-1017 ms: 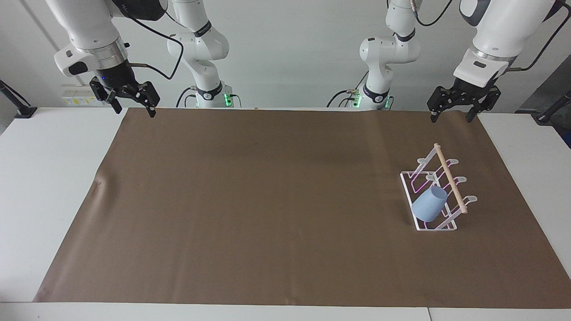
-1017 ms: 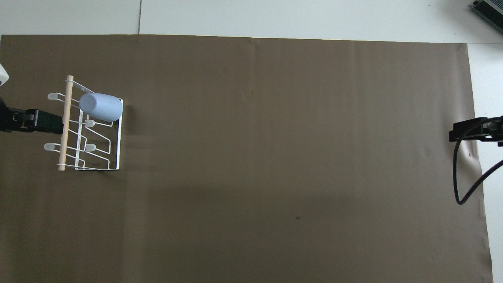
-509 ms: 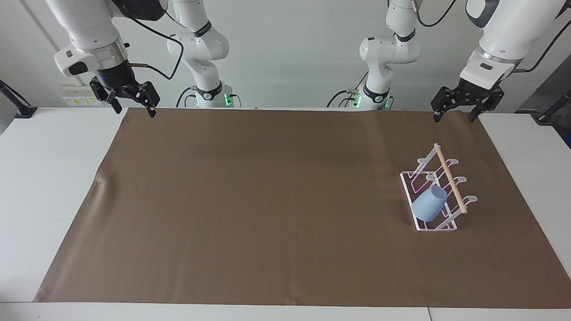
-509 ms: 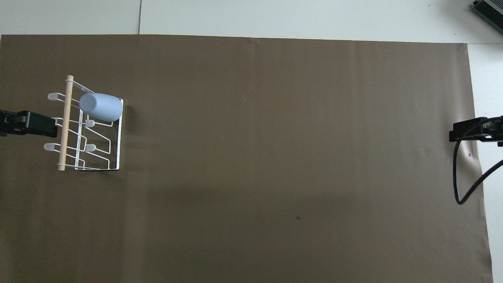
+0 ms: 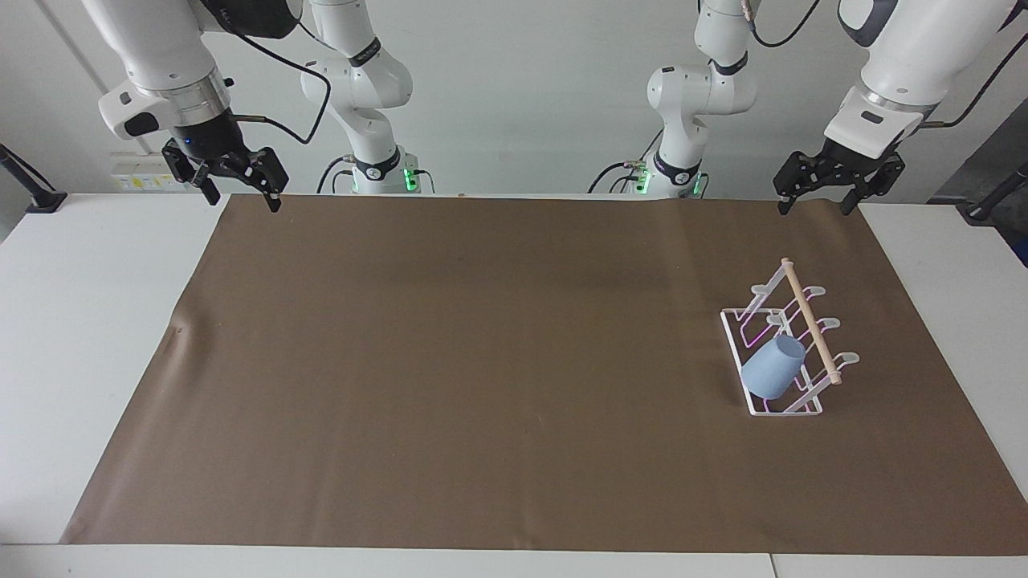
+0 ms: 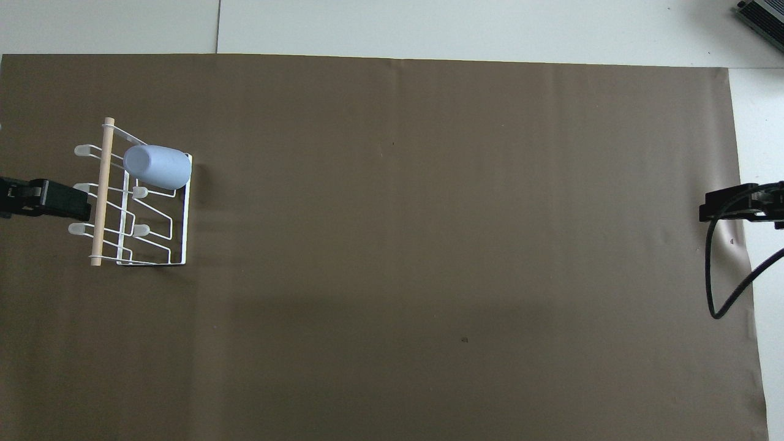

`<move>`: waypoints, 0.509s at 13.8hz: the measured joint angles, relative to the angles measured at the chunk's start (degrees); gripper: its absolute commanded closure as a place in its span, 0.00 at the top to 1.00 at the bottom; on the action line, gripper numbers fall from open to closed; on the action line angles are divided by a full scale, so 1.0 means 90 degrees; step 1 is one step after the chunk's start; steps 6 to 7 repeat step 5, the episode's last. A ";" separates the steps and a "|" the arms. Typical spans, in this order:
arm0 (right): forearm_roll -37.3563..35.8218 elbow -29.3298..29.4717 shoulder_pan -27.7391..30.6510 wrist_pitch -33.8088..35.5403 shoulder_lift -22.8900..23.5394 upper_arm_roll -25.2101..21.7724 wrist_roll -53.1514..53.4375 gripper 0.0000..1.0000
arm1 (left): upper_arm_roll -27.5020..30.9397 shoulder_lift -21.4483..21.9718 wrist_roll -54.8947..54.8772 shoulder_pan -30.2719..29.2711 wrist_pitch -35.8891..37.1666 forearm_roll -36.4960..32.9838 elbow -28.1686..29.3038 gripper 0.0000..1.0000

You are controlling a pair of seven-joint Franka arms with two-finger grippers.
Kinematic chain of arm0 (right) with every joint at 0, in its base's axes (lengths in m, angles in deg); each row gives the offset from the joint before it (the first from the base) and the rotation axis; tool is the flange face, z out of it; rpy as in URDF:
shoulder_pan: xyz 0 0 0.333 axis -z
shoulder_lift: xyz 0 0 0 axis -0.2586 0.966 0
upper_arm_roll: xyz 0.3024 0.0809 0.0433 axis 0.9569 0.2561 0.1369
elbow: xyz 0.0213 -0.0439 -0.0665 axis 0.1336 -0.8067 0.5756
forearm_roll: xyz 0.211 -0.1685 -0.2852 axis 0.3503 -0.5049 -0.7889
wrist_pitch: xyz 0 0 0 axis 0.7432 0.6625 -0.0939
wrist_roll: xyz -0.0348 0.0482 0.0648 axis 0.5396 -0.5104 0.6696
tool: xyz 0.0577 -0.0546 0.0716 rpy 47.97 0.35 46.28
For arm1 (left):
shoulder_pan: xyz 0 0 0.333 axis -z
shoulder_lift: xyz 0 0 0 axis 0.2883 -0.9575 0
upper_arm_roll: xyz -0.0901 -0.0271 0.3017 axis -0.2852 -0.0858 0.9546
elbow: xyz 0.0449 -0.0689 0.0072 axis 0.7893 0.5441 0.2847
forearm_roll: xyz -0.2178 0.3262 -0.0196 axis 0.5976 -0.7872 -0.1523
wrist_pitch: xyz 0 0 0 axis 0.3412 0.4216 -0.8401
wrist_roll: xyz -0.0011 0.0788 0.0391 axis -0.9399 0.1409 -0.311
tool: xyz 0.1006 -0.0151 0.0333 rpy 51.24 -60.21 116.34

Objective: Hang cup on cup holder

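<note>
A white table [image 5: 96, 337] carries a wide brown paper sheet [image 5: 482, 361] that covers most of its top, with a plain pale wall at the robots' end. On the sheet, toward the left arm's end of the table, stands the cup holder [image 5: 803, 321], a slanted white wire rack whose light wooden dowel [image 6: 101, 190] runs along its upper edge, one end nearer to the robots and the other farther away. The cup [image 5: 773, 367] hangs on a prong at the end of the rack farther from the robots. It is tilted, with its long axis lying across the dowel: the narrower base faces up the slope toward the dowel and the wider rim points down toward the rack's low edge. The prong inside the cup is hidden by its wall.

The left gripper [image 5: 817, 201] hangs in the air over the edge of the sheet at its own end, apart from the rack, its fingers spread and holding nothing. In the overhead view only one dark finger [image 6: 58, 199] shows, cut off by the frame edge and overlapping the rack's prong tips there. The right gripper [image 5: 241, 197] waits over the side edge of the sheet at its own end, its fingers also parted and empty; a black cable [image 6: 719, 269] loops from it.
</note>
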 measured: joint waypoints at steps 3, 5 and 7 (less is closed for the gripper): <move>0.0000 -0.0035 0.0000 0.0000 -0.0001 0.0000 0.0002 1.00 | -0.0001 0.0003 -0.0035 0.0000 0.0034 0.0000 -0.0012 1.00; 0.0000 -0.0055 0.0000 0.0000 -0.0002 0.0000 0.0010 1.00 | -0.0003 0.0003 -0.0076 0.0000 0.0034 0.0004 -0.0013 1.00; 0.0000 -0.0055 0.0000 0.0000 -0.0002 0.0000 0.0010 1.00 | -0.0003 0.0003 -0.0076 0.0000 0.0034 0.0004 -0.0013 1.00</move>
